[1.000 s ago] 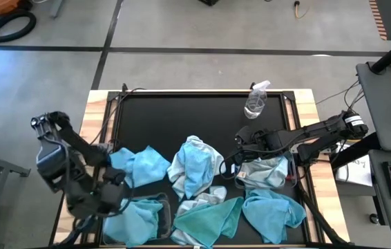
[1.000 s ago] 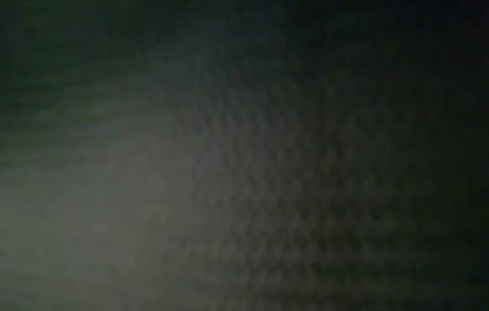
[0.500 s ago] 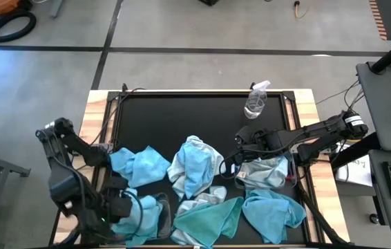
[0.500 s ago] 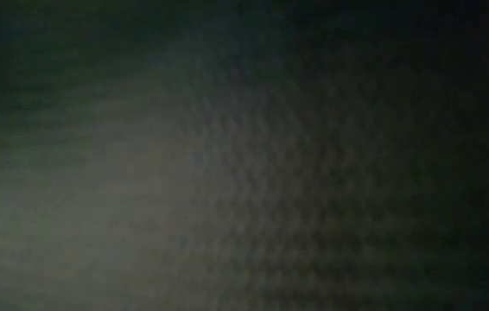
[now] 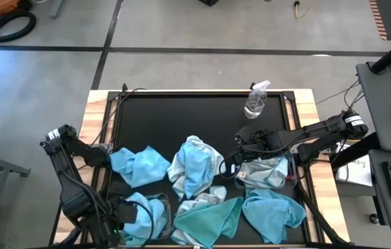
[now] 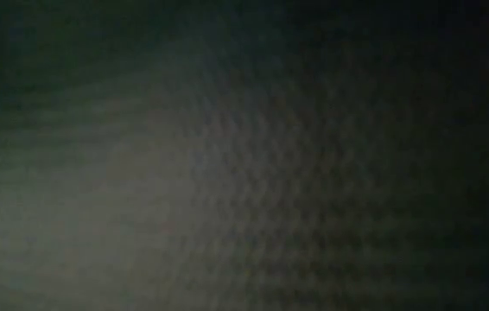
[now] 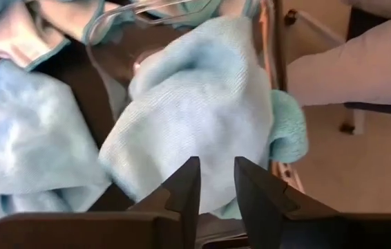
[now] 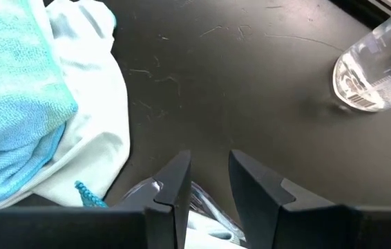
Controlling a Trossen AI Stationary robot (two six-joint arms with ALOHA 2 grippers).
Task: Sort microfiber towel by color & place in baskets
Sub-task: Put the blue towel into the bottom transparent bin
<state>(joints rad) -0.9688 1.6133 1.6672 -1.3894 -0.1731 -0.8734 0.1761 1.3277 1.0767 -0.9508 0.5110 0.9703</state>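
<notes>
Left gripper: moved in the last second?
Yes. In the high view the left gripper went toward the table's near edge and inward, over the blue towel in the left basket.

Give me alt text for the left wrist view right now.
The left gripper, fingers slightly apart with nothing between them, hangs just over a sky-blue microfiber towel draped in a clear plastic basket. Another blue towel lies beside it on the dark mat.
</notes>
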